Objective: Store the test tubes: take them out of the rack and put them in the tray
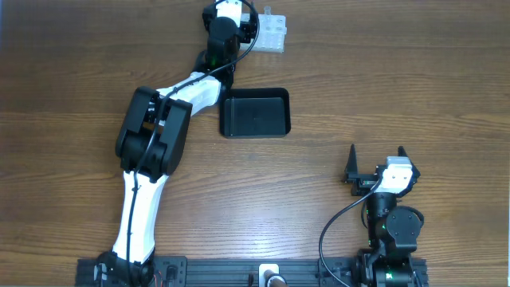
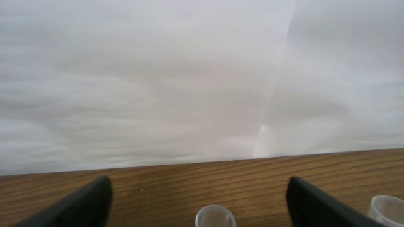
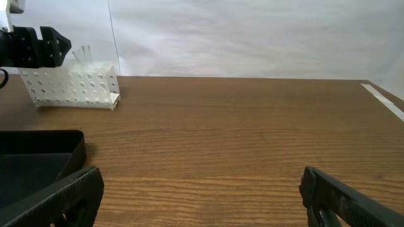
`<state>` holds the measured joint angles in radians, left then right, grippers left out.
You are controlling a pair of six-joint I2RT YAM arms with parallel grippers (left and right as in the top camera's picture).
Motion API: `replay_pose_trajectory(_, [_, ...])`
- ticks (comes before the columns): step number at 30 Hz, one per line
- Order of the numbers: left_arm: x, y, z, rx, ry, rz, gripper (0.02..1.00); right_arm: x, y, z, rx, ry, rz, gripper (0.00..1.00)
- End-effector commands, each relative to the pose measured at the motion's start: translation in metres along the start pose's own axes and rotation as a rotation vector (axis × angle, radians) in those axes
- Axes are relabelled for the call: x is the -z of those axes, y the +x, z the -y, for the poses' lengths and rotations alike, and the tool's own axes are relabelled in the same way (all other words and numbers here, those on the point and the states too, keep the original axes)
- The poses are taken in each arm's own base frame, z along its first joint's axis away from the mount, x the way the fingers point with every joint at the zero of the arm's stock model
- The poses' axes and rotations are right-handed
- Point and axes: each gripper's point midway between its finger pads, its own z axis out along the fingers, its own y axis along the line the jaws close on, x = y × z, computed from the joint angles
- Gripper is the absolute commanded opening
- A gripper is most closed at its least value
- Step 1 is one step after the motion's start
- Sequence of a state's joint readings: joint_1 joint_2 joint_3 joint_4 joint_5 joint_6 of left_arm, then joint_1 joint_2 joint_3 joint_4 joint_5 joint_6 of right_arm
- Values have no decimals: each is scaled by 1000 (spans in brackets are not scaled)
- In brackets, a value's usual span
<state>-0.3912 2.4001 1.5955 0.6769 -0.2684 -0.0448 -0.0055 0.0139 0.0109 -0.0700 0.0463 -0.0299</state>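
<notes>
A white perforated test tube rack point(image 1: 272, 32) stands at the far edge of the table, holding clear tubes. My left gripper point(image 1: 249, 24) is at the rack, fingers open. In the left wrist view the round rim of one clear tube point(image 2: 215, 217) sits between the open fingers point(image 2: 82, 205), and a second tube rim point(image 2: 386, 210) lies off to one side. The black tray point(image 1: 255, 113) lies just in front of the rack with nothing in it. My right gripper point(image 1: 376, 161) rests open near its base, far from both. Its wrist view shows the rack point(image 3: 72, 85) and a tray corner point(image 3: 38, 157).
The left arm's white and black links point(image 1: 159, 127) stretch diagonally across the left half of the wooden table. A pale wall stands right behind the rack. Bare wood lies between the tray and the right gripper.
</notes>
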Motion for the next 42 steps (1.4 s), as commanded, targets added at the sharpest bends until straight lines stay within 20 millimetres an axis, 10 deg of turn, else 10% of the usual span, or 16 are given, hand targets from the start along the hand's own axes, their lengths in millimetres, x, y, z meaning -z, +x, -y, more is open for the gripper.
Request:
replay_pose_trajectory(1, [-5, 6, -2, -14, 3, -4, 766, 0, 2, -2, 2, -10, -1, 993])
replay_pose_trajectory(11, [-5, 11, -1, -20, 4, -25, 520, 0, 2, -2, 2, -10, -1, 991])
replay_pose_trajectory(42, [-4, 11, 3, -22, 10, -26, 222, 0, 2, -2, 2, -11, -1, 993])
